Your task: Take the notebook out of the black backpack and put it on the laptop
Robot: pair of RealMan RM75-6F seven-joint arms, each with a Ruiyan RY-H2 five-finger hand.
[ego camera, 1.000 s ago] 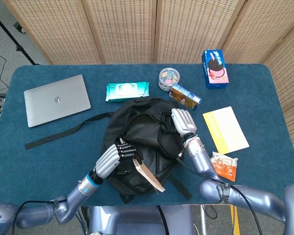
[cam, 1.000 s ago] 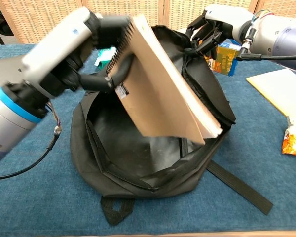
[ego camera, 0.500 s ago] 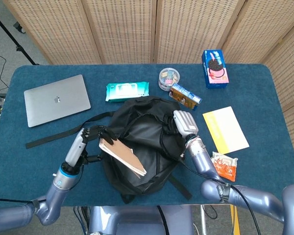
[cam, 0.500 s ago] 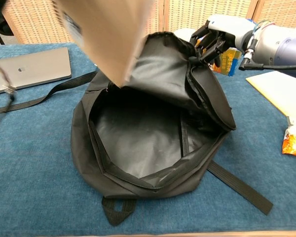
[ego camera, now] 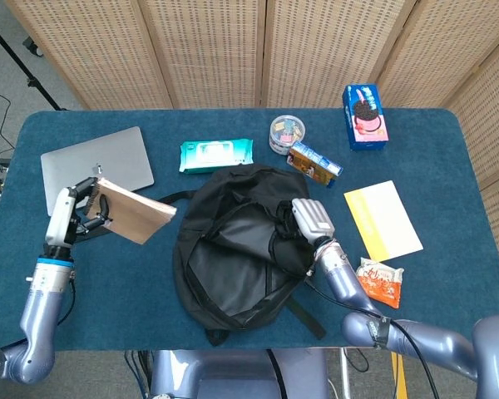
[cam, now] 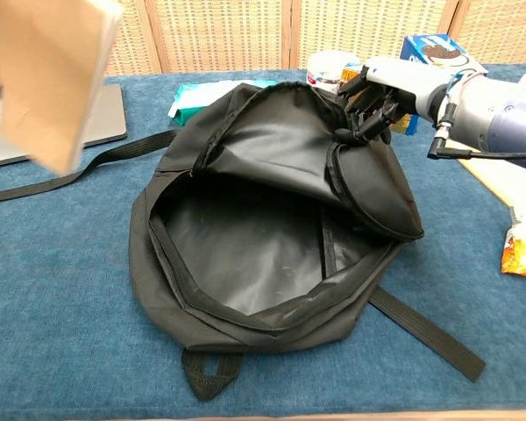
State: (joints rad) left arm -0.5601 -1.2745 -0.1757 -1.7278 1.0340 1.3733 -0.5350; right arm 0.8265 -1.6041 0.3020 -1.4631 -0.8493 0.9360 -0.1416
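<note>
The left hand grips the brown notebook in the air beside the laptop, while the right hand clutches the open black backpack on the bench

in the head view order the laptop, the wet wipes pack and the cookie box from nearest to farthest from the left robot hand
1. Laptop, just beyond the left robot hand.
2. Wet wipes pack, mid-table.
3. Cookie box, far right corner.
</note>
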